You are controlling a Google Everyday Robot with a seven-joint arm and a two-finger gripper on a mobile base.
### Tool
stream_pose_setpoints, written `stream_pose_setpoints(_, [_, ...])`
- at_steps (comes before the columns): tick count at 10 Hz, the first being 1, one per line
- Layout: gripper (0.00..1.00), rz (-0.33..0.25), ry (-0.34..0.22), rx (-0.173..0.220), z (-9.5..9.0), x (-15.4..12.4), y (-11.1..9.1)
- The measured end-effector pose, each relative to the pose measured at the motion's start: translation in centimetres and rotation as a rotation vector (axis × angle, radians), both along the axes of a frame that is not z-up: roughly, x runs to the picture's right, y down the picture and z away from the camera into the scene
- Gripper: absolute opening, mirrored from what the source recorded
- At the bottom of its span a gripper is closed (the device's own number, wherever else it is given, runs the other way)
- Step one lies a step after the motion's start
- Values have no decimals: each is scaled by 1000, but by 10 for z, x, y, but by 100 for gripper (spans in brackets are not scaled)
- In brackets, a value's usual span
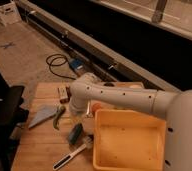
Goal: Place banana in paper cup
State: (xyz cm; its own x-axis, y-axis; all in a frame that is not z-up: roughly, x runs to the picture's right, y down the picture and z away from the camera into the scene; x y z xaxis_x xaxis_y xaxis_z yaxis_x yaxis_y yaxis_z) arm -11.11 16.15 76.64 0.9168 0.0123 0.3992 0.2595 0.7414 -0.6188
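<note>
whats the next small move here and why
Probably raise the gripper a little. It is shut, low over the table between the green pod and the bin, and I cannot see banana or cup past the arm.

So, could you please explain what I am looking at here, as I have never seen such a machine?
There is one camera view, looking down past the robot's own body. The thick white tube is its single arm, reaching left over a wooden table. At the arm's end the gripper points down just left of the yellow bin in the picture, fingers shut; whether they hold anything is hidden. On the table lie a green pod, a blue block, a grey wedge and a brush-like tool. I cannot make out a banana or paper cup.
</note>
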Motion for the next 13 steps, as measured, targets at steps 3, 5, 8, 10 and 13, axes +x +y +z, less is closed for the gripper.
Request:
stream_pose_setpoints(3, [0,-6,1,-2,0,-1,1])
stream_pose_setpoints(5, [0,15,34,3,6,6,1])
stream_pose_setpoints(8, [0,50,56,31,27,15,-24])
stream_pose_setpoints(10, [0,77,79,64,43,22,-53])
stream_pose_setpoints(13, [0,142,138,142,40,56,-94])
